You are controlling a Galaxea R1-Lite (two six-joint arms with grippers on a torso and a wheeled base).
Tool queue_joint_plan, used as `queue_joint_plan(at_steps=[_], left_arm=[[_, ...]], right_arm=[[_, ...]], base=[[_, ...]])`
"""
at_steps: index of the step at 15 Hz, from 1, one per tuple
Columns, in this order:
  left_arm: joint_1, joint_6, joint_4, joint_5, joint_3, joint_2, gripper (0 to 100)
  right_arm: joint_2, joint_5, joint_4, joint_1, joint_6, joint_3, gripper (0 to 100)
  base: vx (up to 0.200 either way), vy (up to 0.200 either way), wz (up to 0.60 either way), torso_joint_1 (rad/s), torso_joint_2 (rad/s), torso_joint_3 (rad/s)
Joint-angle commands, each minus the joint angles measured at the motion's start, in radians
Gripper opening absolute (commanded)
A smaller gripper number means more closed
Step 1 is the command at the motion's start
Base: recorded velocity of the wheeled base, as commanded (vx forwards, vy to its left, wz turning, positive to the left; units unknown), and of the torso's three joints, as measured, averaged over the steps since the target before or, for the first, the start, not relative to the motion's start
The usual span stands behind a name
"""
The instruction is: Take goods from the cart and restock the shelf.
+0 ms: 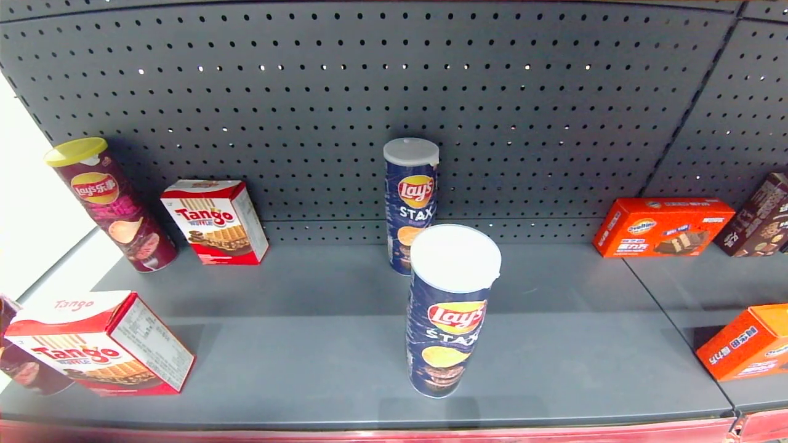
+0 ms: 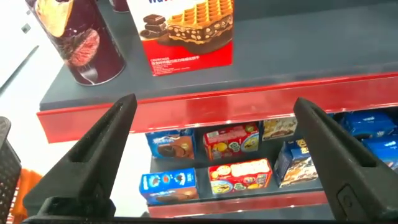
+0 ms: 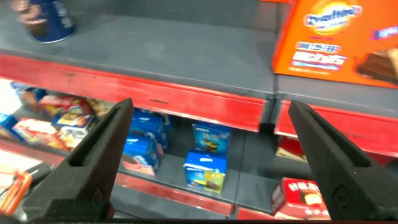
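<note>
At the front edge of the shelf (image 1: 554, 344) a chip can (image 1: 452, 314) is stood upright, and it could be toppled by a rising arm, since the left gripper (image 2: 214, 101) and right gripper (image 3: 211, 104) are held below, jaws apart and empty.

Shelf (image 1: 308, 344): grey board with a red front lip and a perforated back panel (image 1: 308, 92); a seam at the right divides it from the next board.
Maroon can (image 1: 111, 203): upright at back left, yellow lid, against the panel.
Back wafer box (image 1: 215, 221): upright, just beside the maroon can.
Front wafer box (image 1: 101, 344): front left, set at an angle near the lip.
Dark can (image 1: 24, 369): at the left edge, partly hidden by the front wafer box.
Back blue can (image 1: 410, 203): upright, centre, near the panel.
Front blue can (image 1: 449, 314): upright, just in front of the back one.
Orange box (image 1: 662, 226): flat, back right, by the seam.
Brown box (image 1: 760, 218): far right, just beside the orange box.
Second orange box (image 1: 748, 341): front of the right board.
</note>
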Motion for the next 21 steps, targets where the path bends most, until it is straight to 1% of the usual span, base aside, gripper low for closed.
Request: queue_joint_plan(at_steps=[1, 2, 3, 4, 5, 6, 7, 9, 10, 11, 13, 14, 16, 17, 18, 21], left_arm=[[-0.001, 0.000, 0.000, 0.000, 0.000, 0.003, 100], [-0.001, -0.001, 0.000, 0.000, 0.000, 0.003, 100], [-0.001, 0.000, 0.000, -0.006, 0.000, 0.003, 100], [-0.001, 0.000, 0.000, -0.013, 0.000, 0.003, 100], [-0.001, 0.000, 0.000, -0.013, 0.000, 0.003, 100], [-0.001, 0.000, 0.000, -0.016, 0.000, 0.003, 100], [-0.001, 0.000, 0.000, -0.019, 0.000, 0.003, 100], [-0.001, -0.001, 0.000, -0.019, 0.000, 0.003, 100], [-0.001, -0.006, 0.000, -0.017, 0.000, 0.003, 100], [-0.001, -0.015, 0.000, -0.017, 0.000, 0.003, 100], [0.000, -0.047, 0.000, -0.017, 0.000, 0.003, 100], [-0.001, -0.053, 0.000, -0.017, 0.000, 0.003, 100], [-0.001, -0.049, 0.000, -0.019, 0.000, 0.003, 100], [-0.001, -0.030, 0.000, -0.017, 0.000, 0.003, 100], [0.000, 0.002, 0.000, -0.008, 0.000, 0.003, 100], [0.000, 0.013, 0.000, -0.011, 0.000, 0.003, 100]], right_arm=[[0.000, -0.005, -0.001, 0.002, -0.006, -0.002, 100], [0.160, -0.016, -0.027, -0.015, 0.036, -0.173, 100], [0.365, -0.011, -0.010, -0.006, 0.117, -0.287, 100], [0.399, 0.014, -0.014, -0.004, 0.105, -0.307, 100], [0.399, 0.014, -0.014, -0.004, 0.105, -0.307, 100], [0.578, 0.066, -0.024, 0.008, 0.057, -0.383, 100], [0.676, 0.084, -0.042, 0.025, 0.056, -0.430, 100], [0.851, 0.135, -0.090, 0.065, 0.047, -0.480, 100], [0.916, 0.149, -0.113, 0.094, 0.016, -0.485, 100], [0.976, 0.153, -0.130, 0.115, -0.026, -0.492, 100], [1.081, 0.149, -0.145, 0.148, -0.059, -0.548, 100], [1.157, 0.144, -0.154, 0.180, -0.069, -0.584, 100], [1.223, 0.133, -0.195, 0.211, -0.070, -0.594, 100], [1.258, 0.121, -0.220, 0.234, -0.070, -0.598, 100], [1.281, 0.119, -0.229, 0.247, -0.069, -0.604, 100], [1.330, 0.121, -0.242, 0.264, -0.069, -0.623, 100]], base=[[0.000, 0.000, 0.00, 0.000, 0.00, 0.000], [0.000, 0.000, 0.00, 0.000, 0.00, 0.000], [0.000, 0.000, 0.00, 0.000, 0.00, 0.000], [0.000, 0.000, 0.00, 0.000, 0.00, 0.000], [0.000, 0.000, 0.00, 0.000, 0.00, 0.000], [0.000, 0.000, 0.00, 0.000, 0.00, 0.000], [0.000, 0.000, 0.00, 0.000, 0.00, 0.000], [0.000, 0.000, 0.00, 0.000, 0.00, 0.000], [0.000, 0.000, 0.00, 0.000, 0.00, 0.000], [0.000, 0.000, 0.00, 0.000, 0.00, 0.000], [0.000, 0.000, 0.00, 0.000, 0.00, 0.000], [0.000, 0.000, 0.00, 0.000, 0.00, 0.000], [0.000, 0.000, 0.00, 0.000, 0.00, 0.000], [0.000, 0.000, 0.00, 0.000, 0.00, 0.000], [0.000, 0.000, 0.00, 0.000, 0.00, 0.000], [0.000, 0.000, 0.00, 0.000, 0.00, 0.000]])
